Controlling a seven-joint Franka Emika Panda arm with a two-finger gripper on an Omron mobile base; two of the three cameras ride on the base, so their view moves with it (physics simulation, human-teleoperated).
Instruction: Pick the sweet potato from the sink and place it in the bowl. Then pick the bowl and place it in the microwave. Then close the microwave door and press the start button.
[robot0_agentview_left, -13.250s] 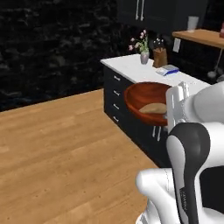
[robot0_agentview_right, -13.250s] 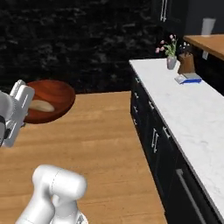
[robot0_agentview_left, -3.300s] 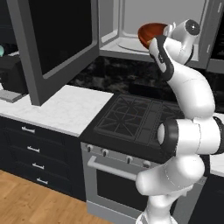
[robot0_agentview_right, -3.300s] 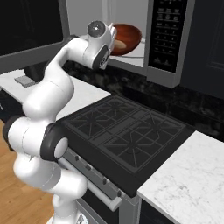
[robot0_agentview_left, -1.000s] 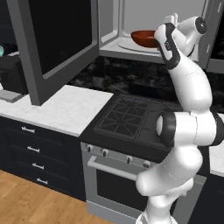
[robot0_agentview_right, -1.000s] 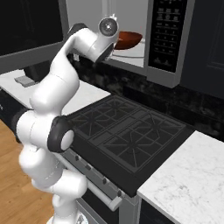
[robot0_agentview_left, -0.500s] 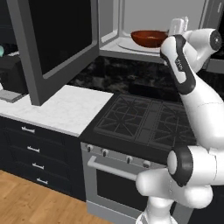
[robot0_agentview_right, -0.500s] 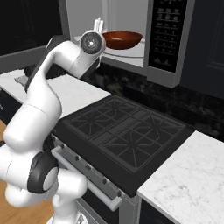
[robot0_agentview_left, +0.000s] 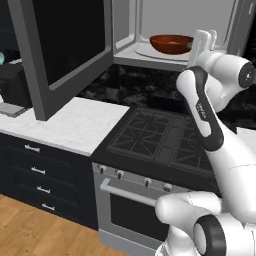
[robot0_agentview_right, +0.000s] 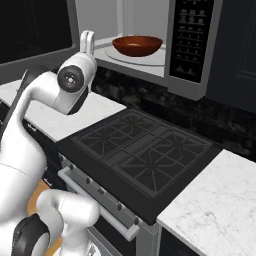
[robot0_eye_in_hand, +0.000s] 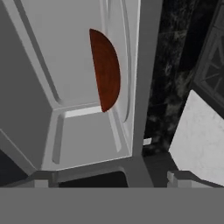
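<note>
Bowl sits on microwave turntable, beyond released, empty fingers. Placing done; next: swing microwave door shut.

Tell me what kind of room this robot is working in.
A home kitchen, rendered in simulation. An open over-range microwave holds a bowl above a black gas stove with an oven below, and white marble counter tops dark drawers.
</note>
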